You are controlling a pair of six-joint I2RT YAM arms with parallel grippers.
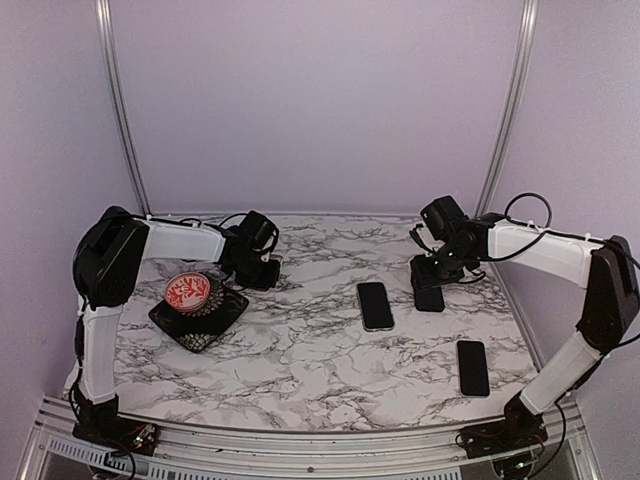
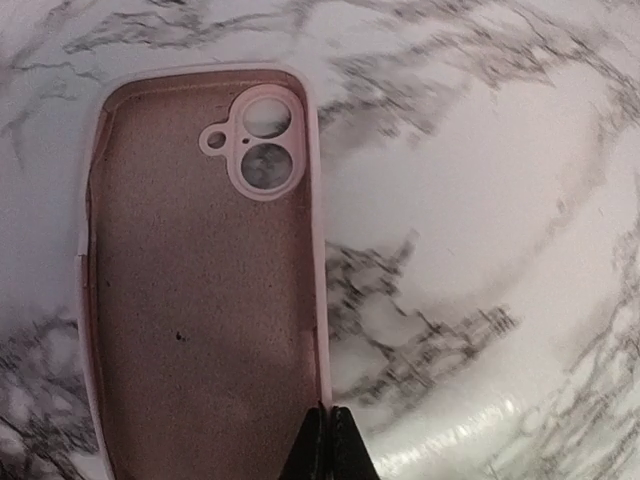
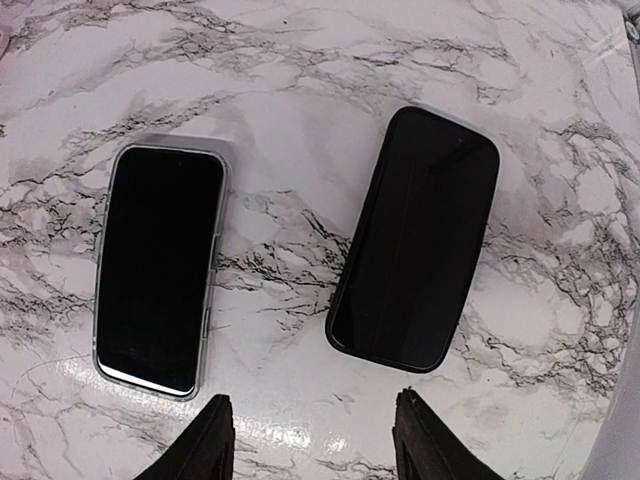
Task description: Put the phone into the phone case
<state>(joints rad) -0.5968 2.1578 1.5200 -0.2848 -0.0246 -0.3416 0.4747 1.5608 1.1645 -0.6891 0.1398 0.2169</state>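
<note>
Lying nearest the arm bases, on the right side of the table [image 1: 300, 385], a spare phone [image 1: 472, 367] is sitting well apart from both claws. Farther in, the right claw [image 3: 315, 445] is hanging with its fingers [image 3: 212, 440] about half open, just short of two screen-up phones. A silver-edged phone [image 3: 160, 270] is lying ahead to its left, and a slightly tilted black phone [image 3: 415, 240] ahead to its right. On the left, past a patterned dish [image 1: 215, 335], the left claw [image 2: 328, 445] is holding its tips closed together right at the long right rim of the pink phone case [image 2: 200, 300], which is lying hollow side up. Whether the tips are pinching that rim I cannot tell.
</note>
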